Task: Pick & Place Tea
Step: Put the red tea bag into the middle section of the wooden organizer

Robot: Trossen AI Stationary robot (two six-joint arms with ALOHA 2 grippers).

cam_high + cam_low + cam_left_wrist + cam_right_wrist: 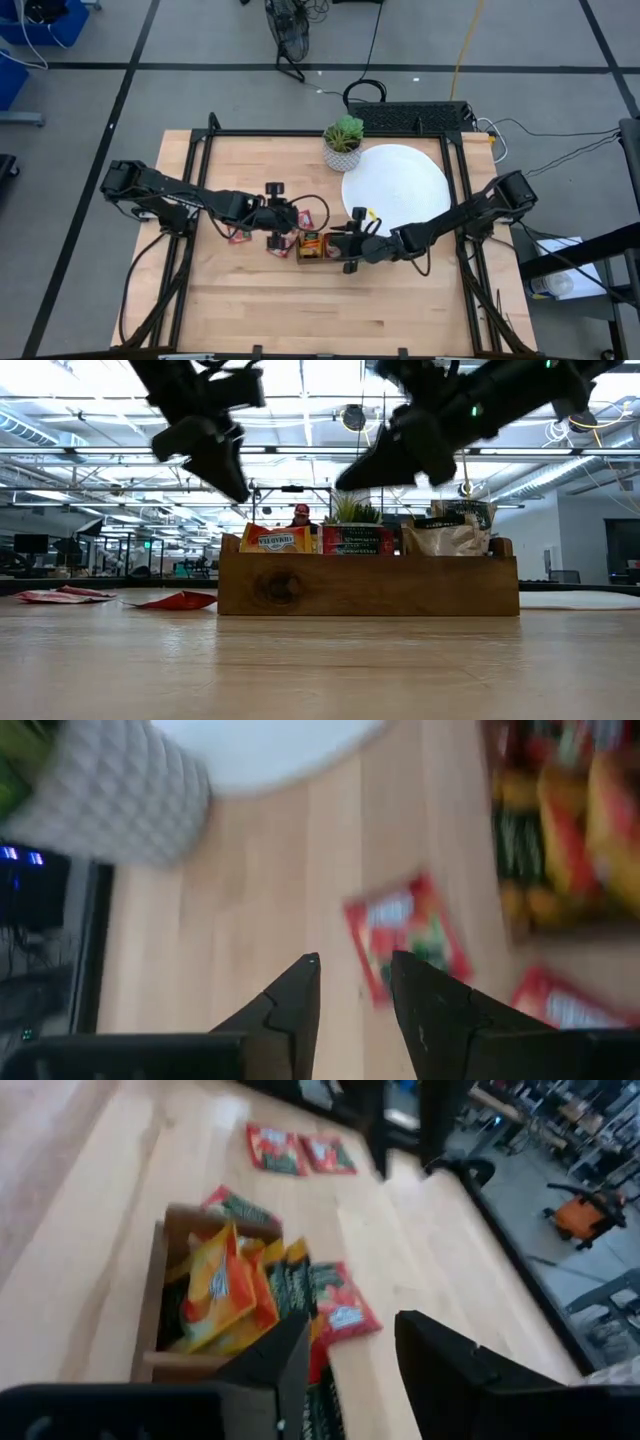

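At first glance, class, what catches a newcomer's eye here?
Mid-table, a wooden tray crammed with bright tea sachets, both end effectors over it: the left end effector and the right end effector. Behind lie a white disc and a potted plant.

Illumination is bright and even, supplied by ceiling strip lights visible in the low view above the wooden tray (368, 586). In that view both arms appear as dark silhouettes against the bright ceiling, and the near tabletop (320, 670) in front of the tray is soft and out of focus. In the high view, shadows around the tray (312, 246) are faint and short; the white disc (396, 186) beside it is close to overexposed. The left wrist view is heavily motion-blurred: the red sachet (405, 935) and the plant pot (105, 795) lack sharp edges. The right wrist view is moderately blurred, with the tool fingers (275, 1370) nearest the lens best defined.
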